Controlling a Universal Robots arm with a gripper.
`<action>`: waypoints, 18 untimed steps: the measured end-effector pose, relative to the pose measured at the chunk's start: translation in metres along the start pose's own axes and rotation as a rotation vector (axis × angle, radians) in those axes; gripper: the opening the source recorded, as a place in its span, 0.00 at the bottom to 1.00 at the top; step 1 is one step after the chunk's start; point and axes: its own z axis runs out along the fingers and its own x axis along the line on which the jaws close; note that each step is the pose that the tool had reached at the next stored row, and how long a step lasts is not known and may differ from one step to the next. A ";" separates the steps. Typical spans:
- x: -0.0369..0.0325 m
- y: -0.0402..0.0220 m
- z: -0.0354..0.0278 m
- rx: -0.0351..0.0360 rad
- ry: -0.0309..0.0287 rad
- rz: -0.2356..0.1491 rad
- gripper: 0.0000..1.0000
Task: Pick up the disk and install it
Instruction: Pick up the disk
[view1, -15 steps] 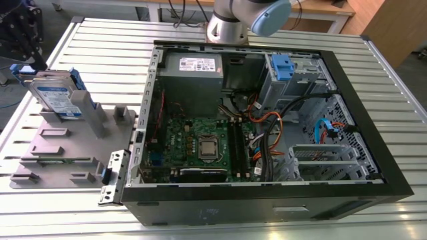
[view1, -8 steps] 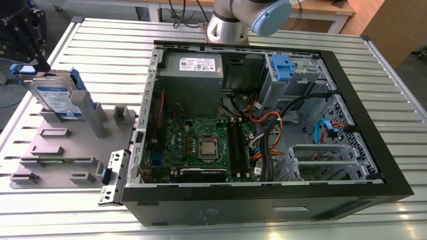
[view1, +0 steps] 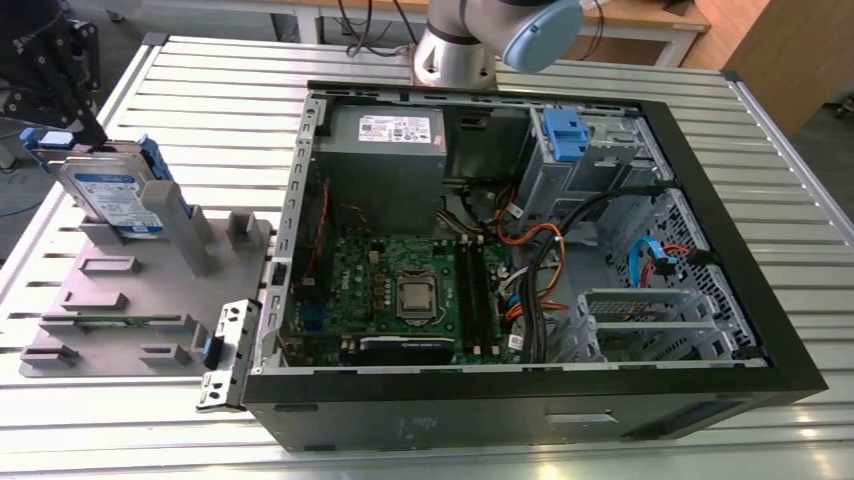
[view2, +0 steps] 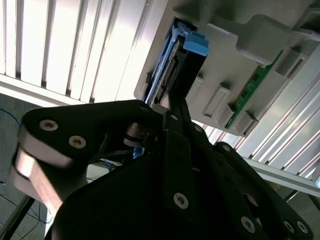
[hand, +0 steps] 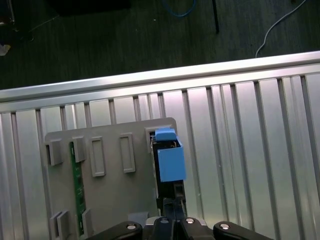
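The exterior view took in most of the slatted aluminium worktop. One flat silver-grey metal disk with a white-and-blue label and blue plastic side rails stood on edge in a slot of one pale grey plastic fixture plate. The plate lay near the worktop's edge on the exterior view's left, beside one open black computer case lying mid-worktop. Inside the case were one green motherboard, one grey power-supply box with a white sticker, one blue plastic bay latch and a tangle of orange and black cables. The silver arm base rose behind the case at the worktop's far edge. Both wrist views looked along the black hand to the disk's blue rail end, and they showed one green memory stick seated in the fixture plate. The hand sat close over the disk's top edge, and its black body covered part of the disk in the second wrist view. Whether it was open or clamped on the disk could not be told.
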 end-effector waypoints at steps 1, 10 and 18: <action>0.0000 -0.0002 0.0001 0.0000 0.0000 0.000 0.17; -0.0004 -0.0024 0.0008 0.0001 -0.0001 0.000 0.47; -0.0030 -0.0019 0.0030 -0.0007 0.0005 -0.030 0.53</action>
